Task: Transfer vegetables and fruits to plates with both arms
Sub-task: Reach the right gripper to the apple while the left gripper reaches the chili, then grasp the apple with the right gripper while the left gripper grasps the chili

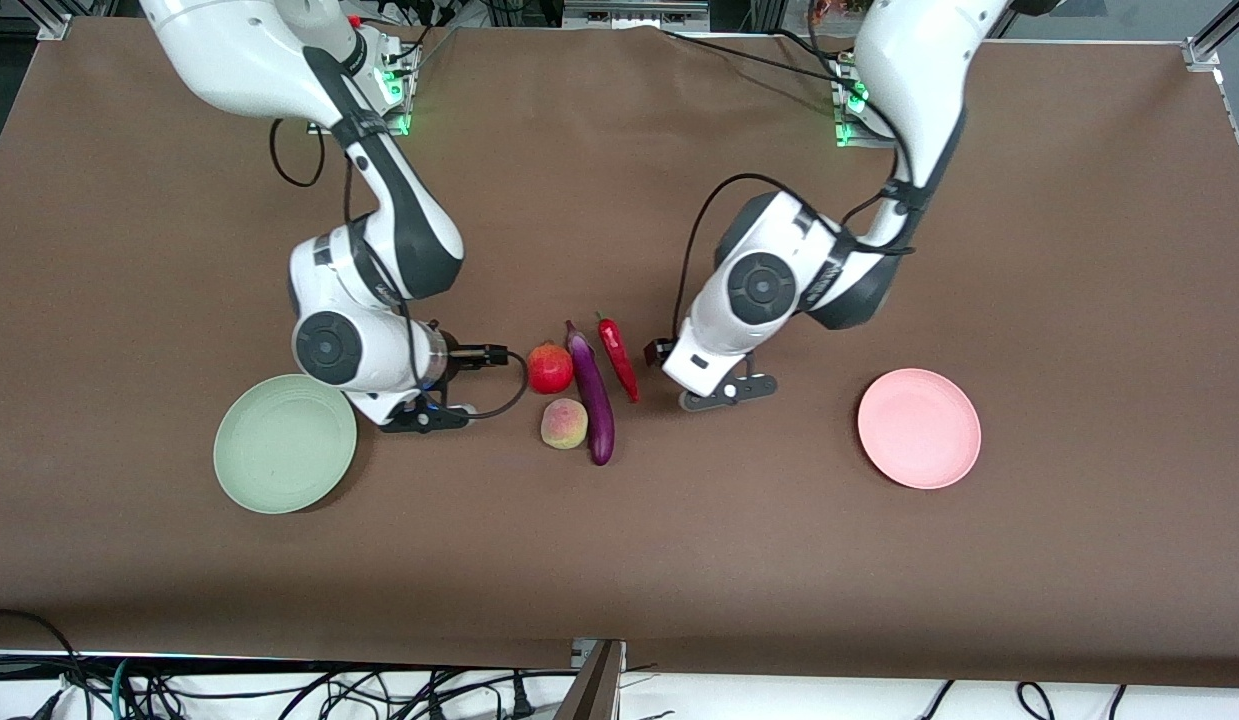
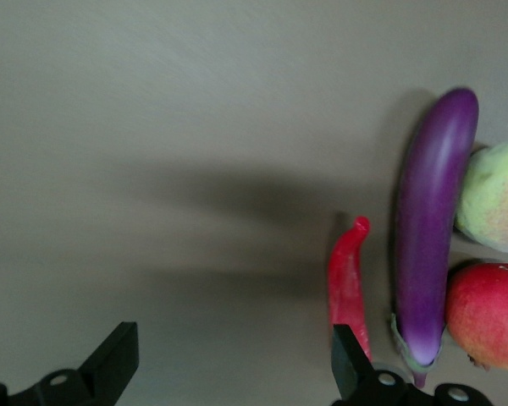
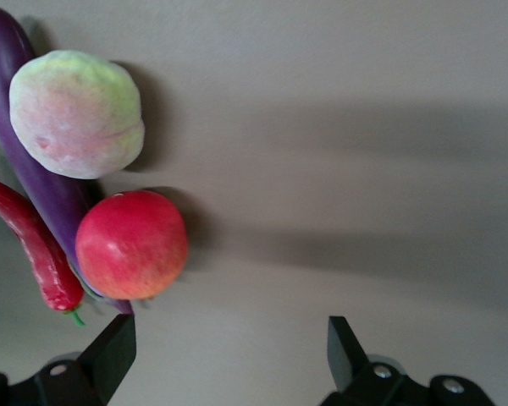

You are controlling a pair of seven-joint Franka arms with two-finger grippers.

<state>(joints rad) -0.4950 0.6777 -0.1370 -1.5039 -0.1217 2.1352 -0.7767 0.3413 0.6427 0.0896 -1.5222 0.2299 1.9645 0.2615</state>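
In the middle of the table lie the purple eggplant [image 1: 591,398], the red chili [image 1: 619,358], the red pomegranate [image 1: 550,369] and the peach [image 1: 564,424]. The mint plate [image 1: 284,443] and the pink plate [image 1: 919,428] are bare. My left gripper [image 1: 729,392] is open and empty, well above the table beside the chili [image 2: 347,288], the eggplant [image 2: 432,228] just past it. My right gripper [image 1: 426,417] is open and empty, well above the table between the mint plate and the pomegranate [image 3: 131,244]. The right wrist view also shows the peach [image 3: 76,114], the eggplant [image 3: 34,169] and the chili [image 3: 34,245].
A brown cloth [image 1: 619,560] covers the whole table. Cables hang past the table edge nearest the front camera. The mint plate lies toward the right arm's end, the pink plate toward the left arm's end.
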